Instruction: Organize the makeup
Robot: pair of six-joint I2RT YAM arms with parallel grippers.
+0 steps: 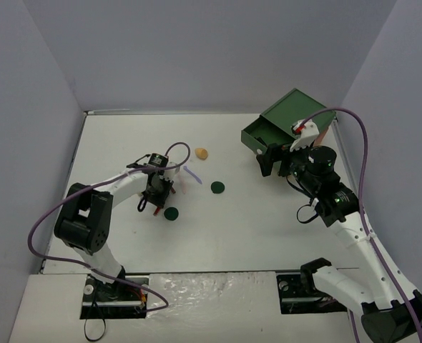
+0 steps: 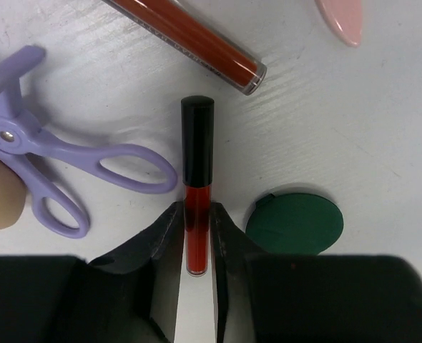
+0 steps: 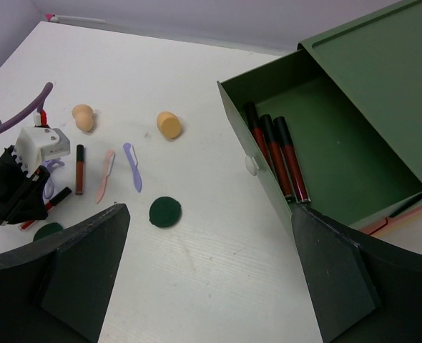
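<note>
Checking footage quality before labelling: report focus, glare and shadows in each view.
Top external: even, soft light, faint shadows, glare on the shiny strip at the near edge. Left wrist: lip gloss tube sharp; left hand dark and soft-edged. Right wrist: drawer crisp; right hand soft, underexposed.

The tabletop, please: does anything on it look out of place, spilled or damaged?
Nothing looks spilled or damaged. It is simply untidy: tan sponges, green discs, sticks and a lilac scissor-like tool lie loose on the table, while three red tubes lie side by side in the open green drawer.
</note>
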